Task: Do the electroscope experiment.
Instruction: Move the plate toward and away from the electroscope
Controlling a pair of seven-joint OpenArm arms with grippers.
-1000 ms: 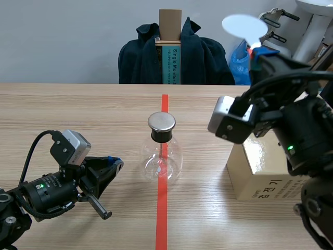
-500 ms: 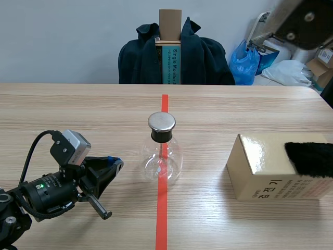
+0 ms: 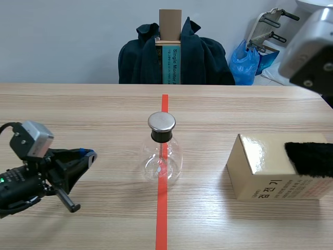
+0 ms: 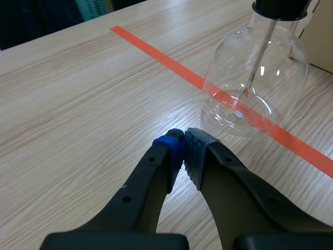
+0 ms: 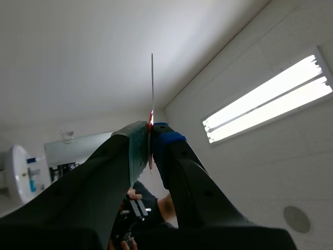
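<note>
Capped glass flask (image 3: pixel 162 159) upright; thin plate (image 5: pixel 152 88) in right end effector (image 5: pixel 151 136)

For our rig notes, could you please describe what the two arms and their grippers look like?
Both arms are black. The left gripper has two thick black fingers, one tipped with a blue pad, the other with a grey dotted one; a silver-grey camera block with a thin black cable sits behind it. The right gripper matches, with its own silver-grey housing.

Office-like lab: taped wooden table (image 3: pixel 78 114), dark jacket (image 3: pixel 140 62) behind, blue bag (image 3: pixel 244 65), fluorescent ceiling light (image 5: pixel 265 99).
</note>
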